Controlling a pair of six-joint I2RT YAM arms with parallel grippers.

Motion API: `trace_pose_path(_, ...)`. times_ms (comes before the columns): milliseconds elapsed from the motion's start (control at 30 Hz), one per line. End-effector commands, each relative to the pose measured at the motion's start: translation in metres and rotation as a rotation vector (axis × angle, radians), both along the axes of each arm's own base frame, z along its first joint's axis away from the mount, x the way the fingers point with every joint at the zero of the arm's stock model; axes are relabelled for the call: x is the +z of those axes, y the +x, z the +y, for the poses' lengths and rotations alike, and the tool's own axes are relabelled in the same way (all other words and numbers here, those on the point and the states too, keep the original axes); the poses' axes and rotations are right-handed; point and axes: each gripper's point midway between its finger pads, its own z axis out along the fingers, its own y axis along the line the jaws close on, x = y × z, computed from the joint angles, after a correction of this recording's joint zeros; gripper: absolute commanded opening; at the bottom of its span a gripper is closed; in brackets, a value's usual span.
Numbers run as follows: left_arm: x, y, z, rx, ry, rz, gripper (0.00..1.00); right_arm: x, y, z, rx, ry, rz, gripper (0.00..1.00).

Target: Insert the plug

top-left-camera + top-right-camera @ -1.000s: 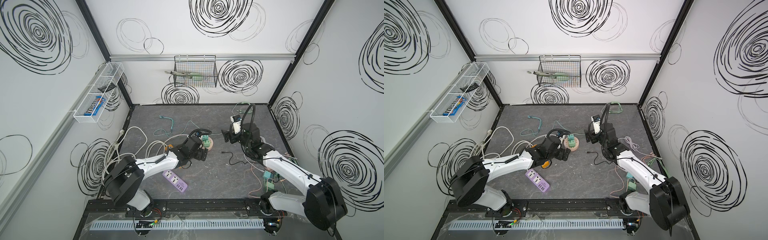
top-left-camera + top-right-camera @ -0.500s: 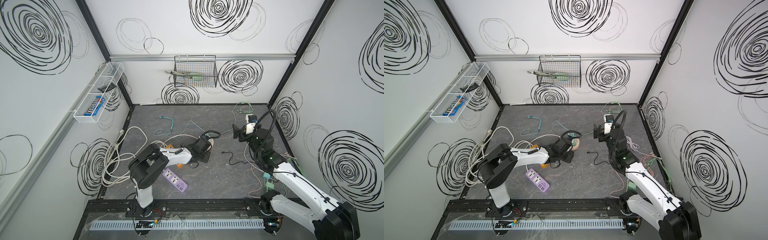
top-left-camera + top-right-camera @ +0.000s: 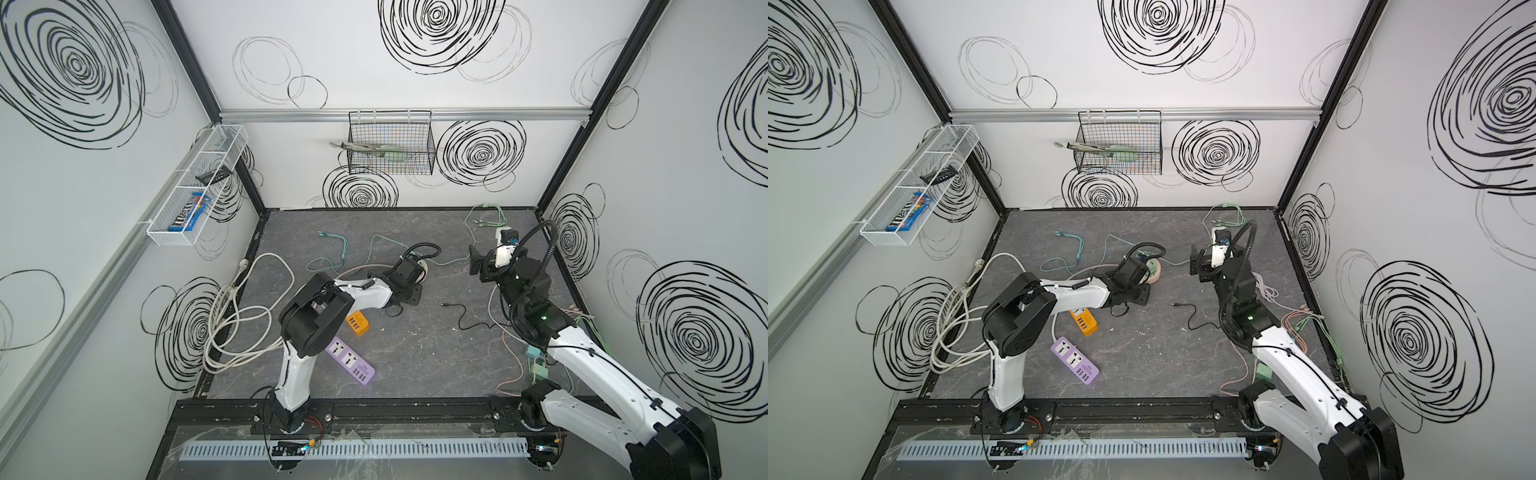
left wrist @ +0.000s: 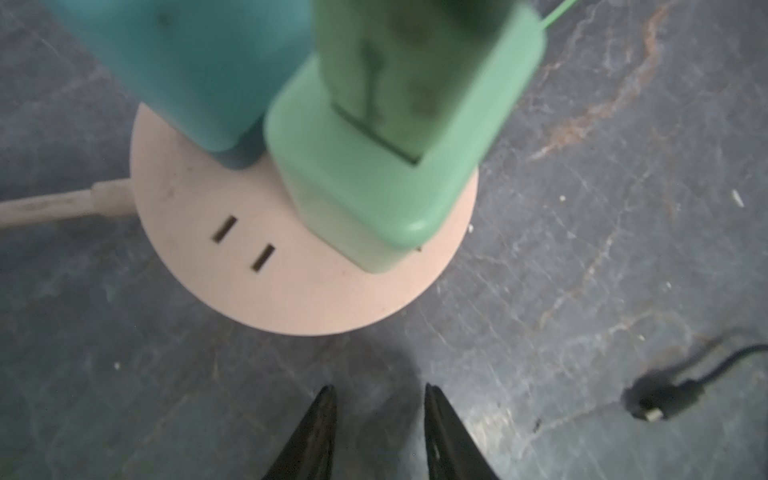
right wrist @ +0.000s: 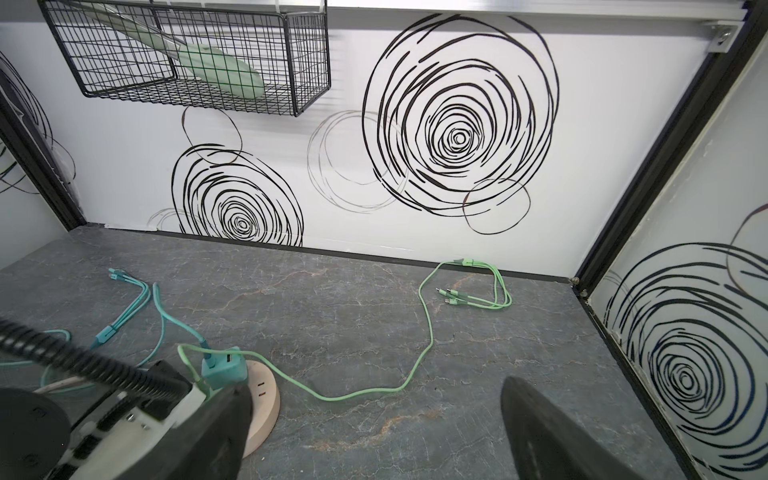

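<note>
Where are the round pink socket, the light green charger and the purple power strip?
round pink socket [image 4: 299,299], left wrist view, bare top face near its rim.
light green charger [image 4: 365,199], left wrist view, side of its body.
purple power strip [image 3: 350,362], in a top view, middle of its top face.

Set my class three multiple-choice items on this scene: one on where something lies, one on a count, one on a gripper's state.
1. Where does the purple power strip lie?
A. in the wall basket
B. flat on the table
C. in a gripper

2. How many adapters stand plugged into the round socket?
A. one
B. two
C. four

3. How do the right gripper's jaws stand?
A. shut on a cable
B. shut on an adapter
C. wide apart, empty

Key:
1 B: both top views show it flat on the grey top.
2 B: a teal adapter and a green adapter stand in it.
3 C: the right wrist view shows bare table between its jaws.
</note>
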Motion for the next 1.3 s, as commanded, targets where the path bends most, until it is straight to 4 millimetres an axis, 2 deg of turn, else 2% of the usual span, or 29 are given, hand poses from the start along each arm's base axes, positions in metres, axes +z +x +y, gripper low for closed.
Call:
trace_pose_path(0, 0.003, 0.024, 0.008, 0.012, 0.048, -0.046, 0.39, 0.01, 0.001, -0.005, -0.023, 0.007, -0.036, 0.97)
trace_pose_path(300, 0.004, 0.074, 0.024, 0.048, 0.057, -0.076, 0.41, 0.006, 0.005, -0.005, -0.033, 0.008, -0.015, 0.97)
trace_pose_path(500, 0.003, 0.094, 0.033, 0.067, 0.063, -0.091, 0.44, 0.004, 0.007, -0.012, -0.076, 0.035, -0.002, 0.97)
trace_pose_path(600, 0.007, 0.099, 0.037, 0.072, 0.074, -0.096, 0.45, 0.001, 0.007, -0.013, -0.068, 0.046, 0.009, 0.97)
trace_pose_path(867, 0.044, 0.073, 0.038, 0.079, 0.003, -0.139, 0.6, -0.005, 0.003, -0.01, -0.016, 0.088, 0.013, 0.97)
trace_pose_path(967, 0.056, 0.059, 0.042, 0.095, -0.023, -0.147, 0.64, -0.007, 0.004, 0.001, 0.041, 0.1, 0.024, 0.97)
trace_pose_path(1067, 0.069, 0.047, 0.052, 0.128, -0.057, -0.157, 0.7, -0.012, 0.004, 0.016, 0.12, 0.098, 0.042, 0.97)
trace_pose_path(1133, 0.078, 0.039, 0.06, 0.156, -0.073, -0.172, 0.78, -0.017, 0.005, 0.021, 0.145, 0.106, 0.059, 0.98)
trace_pose_path(1233, 0.091, 0.028, 0.079, 0.212, -0.063, -0.206, 1.0, -0.023, 0.009, 0.02, 0.122, 0.144, 0.083, 0.97)
trace_pose_path(1267, 0.094, 0.025, 0.087, 0.234, -0.055, -0.215, 0.96, -0.024, 0.01, 0.018, 0.109, 0.154, 0.087, 0.97)
